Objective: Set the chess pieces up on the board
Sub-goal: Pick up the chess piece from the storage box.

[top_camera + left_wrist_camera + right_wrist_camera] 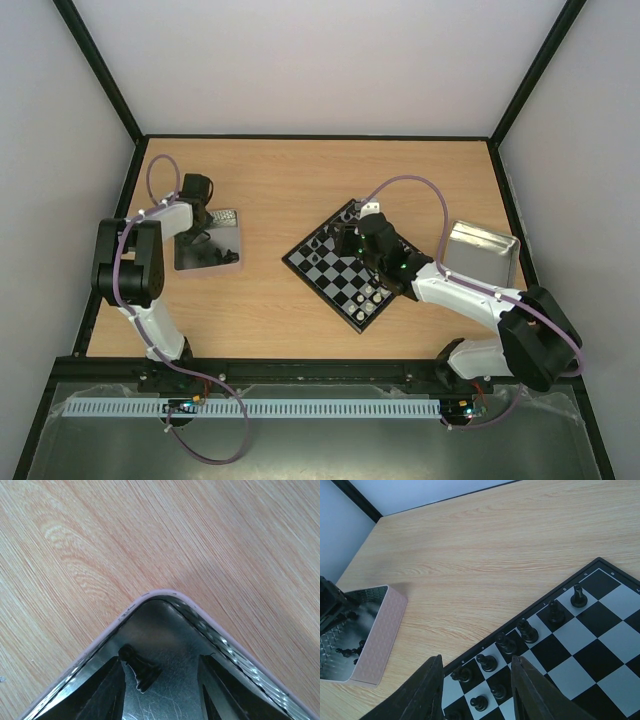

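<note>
The board (318,268) lies turned like a diamond, a little toward 3 o'clock from the middle of the counter (270,180), where both arms can reach it. A shiny left tray (228,258) stands at 9 o'clock and a right tray (485,250) at 3 o'clock; what the right one contains I cannot make out. I judge this is the reason for the layout: each arm can fetch from its own side. The left arm is folded high and bends down steeply, so the left hand (161,662) points into a corner of the left tray. Its fingers stand partly apart, with a black pawn (140,669) lying on its side between them. The pawn is close against one finger and clearly apart from the other, so I judge it is not yet gripped. The right arm stretches low toward 10 o'clock over the board, and the right hand (477,659) hovers above the 11 o'clock side, where black pieces (526,630) stand upright in a line along the rim. Its fingers are about half open, much wider than the pawns below them, and it holds nothing that I can see. Some pale pieces (372,297) stand near the 5 o'clock corner.
</note>
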`<control>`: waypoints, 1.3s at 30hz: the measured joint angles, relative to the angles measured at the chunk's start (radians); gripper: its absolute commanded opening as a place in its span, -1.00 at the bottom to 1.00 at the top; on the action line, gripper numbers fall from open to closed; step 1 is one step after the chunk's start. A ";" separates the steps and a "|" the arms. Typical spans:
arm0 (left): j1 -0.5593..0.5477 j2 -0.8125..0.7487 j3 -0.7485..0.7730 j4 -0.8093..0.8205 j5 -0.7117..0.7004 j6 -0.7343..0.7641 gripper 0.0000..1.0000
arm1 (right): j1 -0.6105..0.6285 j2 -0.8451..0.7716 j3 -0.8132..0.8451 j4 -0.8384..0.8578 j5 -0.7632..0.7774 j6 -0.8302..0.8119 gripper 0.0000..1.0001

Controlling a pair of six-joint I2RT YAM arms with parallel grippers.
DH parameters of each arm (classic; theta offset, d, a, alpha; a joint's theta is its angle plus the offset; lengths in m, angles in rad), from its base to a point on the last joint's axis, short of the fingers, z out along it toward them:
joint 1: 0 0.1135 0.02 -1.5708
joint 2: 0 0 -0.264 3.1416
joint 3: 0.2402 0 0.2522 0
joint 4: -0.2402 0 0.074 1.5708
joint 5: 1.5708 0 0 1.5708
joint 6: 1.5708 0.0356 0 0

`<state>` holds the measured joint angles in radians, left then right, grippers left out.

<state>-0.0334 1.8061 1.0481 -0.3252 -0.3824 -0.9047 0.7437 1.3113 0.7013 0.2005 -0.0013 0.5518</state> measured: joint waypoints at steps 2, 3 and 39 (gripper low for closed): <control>0.001 0.000 0.000 -0.002 -0.003 -0.003 -0.22 | 0.000 0.000 0.000 0.002 0.000 0.002 -0.28; 0.002 0.000 0.000 -0.002 -0.004 -0.004 -0.25 | 0.000 0.000 0.000 0.003 0.000 0.003 -0.28; -0.003 -0.139 -0.119 0.045 0.048 0.071 -0.70 | 0.000 -0.006 -0.011 0.015 -0.006 0.015 -0.28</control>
<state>-0.0364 1.6669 0.9291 -0.2806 -0.3344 -0.8333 0.7437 1.3056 0.6907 0.2153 -0.0078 0.5667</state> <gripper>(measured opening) 0.148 0.355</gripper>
